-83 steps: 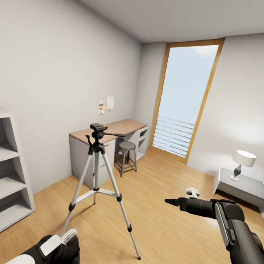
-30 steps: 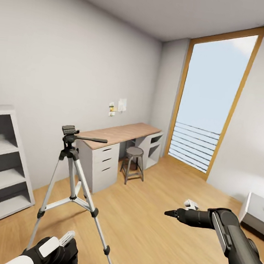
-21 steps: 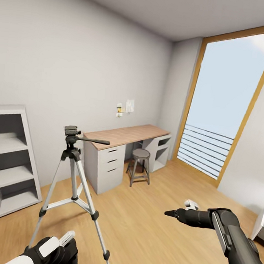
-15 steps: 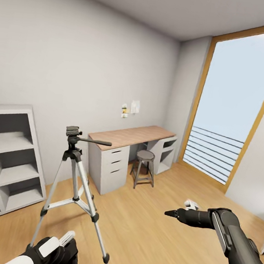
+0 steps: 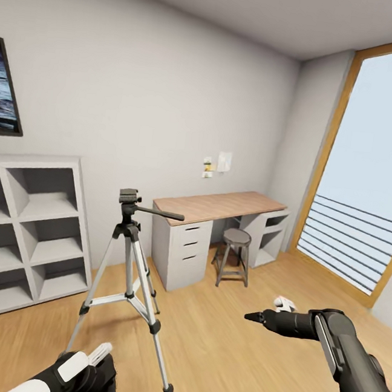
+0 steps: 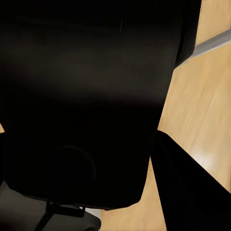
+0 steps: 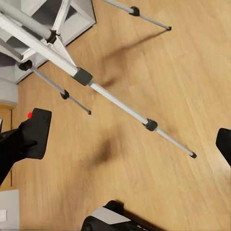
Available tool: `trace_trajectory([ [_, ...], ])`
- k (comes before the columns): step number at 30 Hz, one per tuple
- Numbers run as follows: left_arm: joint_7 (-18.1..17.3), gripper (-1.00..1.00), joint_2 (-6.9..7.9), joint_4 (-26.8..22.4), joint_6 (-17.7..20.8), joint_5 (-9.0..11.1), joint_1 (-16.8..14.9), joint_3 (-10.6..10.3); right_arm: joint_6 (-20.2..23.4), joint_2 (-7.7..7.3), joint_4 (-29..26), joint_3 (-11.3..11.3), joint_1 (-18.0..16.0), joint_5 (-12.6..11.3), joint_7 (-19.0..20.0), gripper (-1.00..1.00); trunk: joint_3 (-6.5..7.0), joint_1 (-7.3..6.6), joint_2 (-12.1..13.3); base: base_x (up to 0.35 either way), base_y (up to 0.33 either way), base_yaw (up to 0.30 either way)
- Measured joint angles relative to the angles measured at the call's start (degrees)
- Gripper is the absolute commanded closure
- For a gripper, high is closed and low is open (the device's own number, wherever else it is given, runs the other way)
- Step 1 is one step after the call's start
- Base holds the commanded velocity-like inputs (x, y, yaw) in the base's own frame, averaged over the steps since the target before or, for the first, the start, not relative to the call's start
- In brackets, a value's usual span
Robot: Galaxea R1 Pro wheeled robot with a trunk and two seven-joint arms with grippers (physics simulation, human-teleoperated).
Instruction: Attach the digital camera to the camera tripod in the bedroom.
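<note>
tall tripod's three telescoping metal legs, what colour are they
Silver tripod legs with black joints, clearest in the head view.

Both arms (image 5: 348, 353) are showing glossy black shells over white sleeves; the left wrist (image 5: 73, 366) is wearing a white plate.

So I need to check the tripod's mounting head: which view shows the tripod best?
The head view: the camera tripod stands whole, pan head and handle on top. The right wrist view catches its silver legs across the floor. The left wrist view shows a dark bulk and floor.

You face a grey wall (image 5: 141, 92) with cube shelves (image 5: 24, 231), a desk (image 5: 219, 206), a stool (image 5: 235, 255) and a tall window (image 5: 374, 180).
</note>
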Motion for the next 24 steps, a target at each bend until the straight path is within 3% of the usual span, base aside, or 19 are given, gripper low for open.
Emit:
trace_trajectory([
  [24,-0.03,1.0,-0.01,-0.02,0.0,-0.06,0.0,-0.01,0.0,0.3,0.0,-0.01,0.0,0.0,0.1,-1.0,0.0,0.0,0.0,0.0,0.0,0.274],
])
